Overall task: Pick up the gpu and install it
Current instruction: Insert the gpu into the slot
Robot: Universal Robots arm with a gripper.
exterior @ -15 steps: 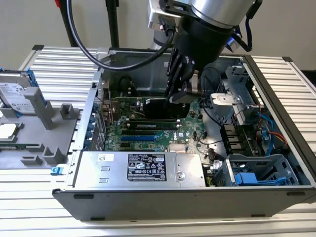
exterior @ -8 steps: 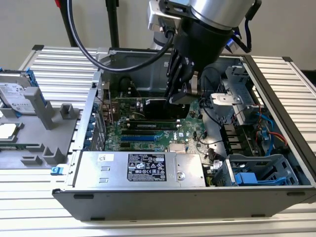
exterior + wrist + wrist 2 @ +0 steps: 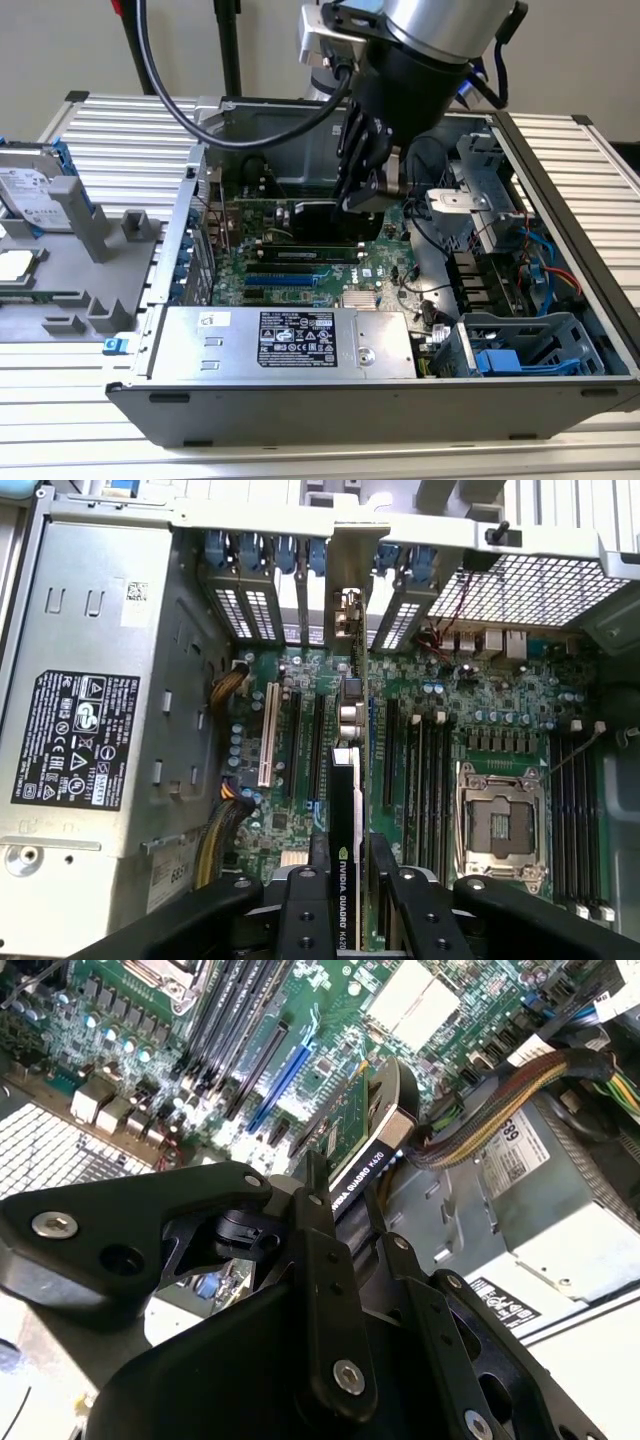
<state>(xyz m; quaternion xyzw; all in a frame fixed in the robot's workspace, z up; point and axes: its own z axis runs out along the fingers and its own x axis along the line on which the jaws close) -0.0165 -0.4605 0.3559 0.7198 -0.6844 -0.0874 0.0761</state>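
The gpu (image 3: pixel 345 800) is seen edge-on, a slim card with a black shroud, standing on its edge over the expansion slots of the green motherboard (image 3: pixel 500 700). Its silver bracket (image 3: pixel 347 610) reaches the rear slot openings of the case. My gripper (image 3: pixel 347 865) is shut on the card's near end, one black finger on each face. In the exterior view the gripper (image 3: pixel 368 190) is down inside the open computer case, with the gpu (image 3: pixel 310 218) below and beside it. The second wrist view shows the gpu (image 3: pixel 365 1145) running from the gripper (image 3: pixel 350 1215) toward the board. It does not sit in a slot.
A silver power supply (image 3: pixel 290 340) lines the case's near wall. A drive cage (image 3: pixel 530 350) and cables (image 3: pixel 500 1110) fill the exterior view's right end. The open CPU socket (image 3: pixel 500 820) lies beside the slots. Outside the case, a grey fixture (image 3: pixel 80 270) holds a hard drive (image 3: pixel 35 190).
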